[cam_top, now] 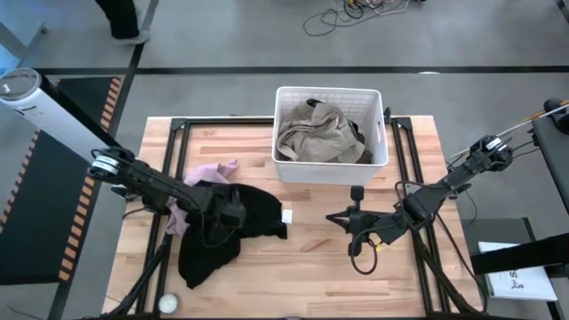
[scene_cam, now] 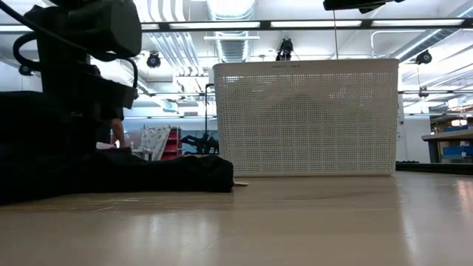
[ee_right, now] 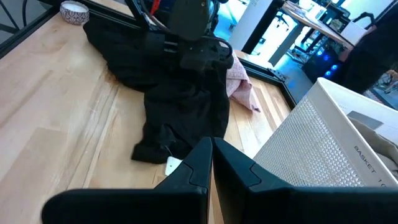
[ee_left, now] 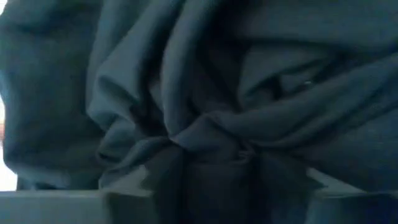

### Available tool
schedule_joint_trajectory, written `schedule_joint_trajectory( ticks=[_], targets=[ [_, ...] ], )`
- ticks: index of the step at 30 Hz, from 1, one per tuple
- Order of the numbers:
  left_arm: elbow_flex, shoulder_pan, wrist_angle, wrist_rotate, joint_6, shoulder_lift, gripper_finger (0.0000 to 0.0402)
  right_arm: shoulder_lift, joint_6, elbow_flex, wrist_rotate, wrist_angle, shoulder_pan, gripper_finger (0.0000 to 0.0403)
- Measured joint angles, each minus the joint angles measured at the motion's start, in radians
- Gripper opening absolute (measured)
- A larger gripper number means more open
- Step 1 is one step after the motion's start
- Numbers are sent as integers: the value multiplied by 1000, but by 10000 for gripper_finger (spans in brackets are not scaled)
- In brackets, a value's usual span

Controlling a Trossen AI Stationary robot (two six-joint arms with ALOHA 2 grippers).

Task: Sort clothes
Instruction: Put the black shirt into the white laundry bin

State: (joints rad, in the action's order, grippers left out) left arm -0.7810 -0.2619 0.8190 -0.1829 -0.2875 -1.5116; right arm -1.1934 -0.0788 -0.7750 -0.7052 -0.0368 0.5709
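The left hand [cam_top: 229,215] was found lowered onto the black garment [cam_top: 213,233] near the table's left edge; whether its fingers were spread or pinched on the cloth could not be told, folds of dark fabric filling the left wrist view. A good lift would be served by a single layer being gathered at a bunched fold, so that the pink garment [cam_top: 206,172] lying partly underneath was not dragged along. The right hand [cam_top: 353,216] was held pressed together over the middle of the table, in front of the white basket [cam_top: 283,166]. In the high view and, in part, in the right wrist view was the beige garment [cam_top: 322,135] seen inside the basket; in the low view it was hidden by the basket's perforated wall. A white tag [ee_right: 172,165] at the black garment's hem was shown best by the right wrist view.
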Motion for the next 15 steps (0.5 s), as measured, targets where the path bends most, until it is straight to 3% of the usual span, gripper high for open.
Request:
schedule_joint_trajectory(
  ticks=[6, 9, 15],
  targets=[
    [-117, 2, 104, 87, -2, -22, 22, 0, 0, 0, 0, 0, 0, 0],
    [-226, -16, 215, 71, -29, -22, 20, 0, 0, 0, -1, 0, 0, 0],
    [-516, -76, 431, -144, -13, -15, 9, 0, 0, 0, -1, 0, 0, 0]
  ],
)
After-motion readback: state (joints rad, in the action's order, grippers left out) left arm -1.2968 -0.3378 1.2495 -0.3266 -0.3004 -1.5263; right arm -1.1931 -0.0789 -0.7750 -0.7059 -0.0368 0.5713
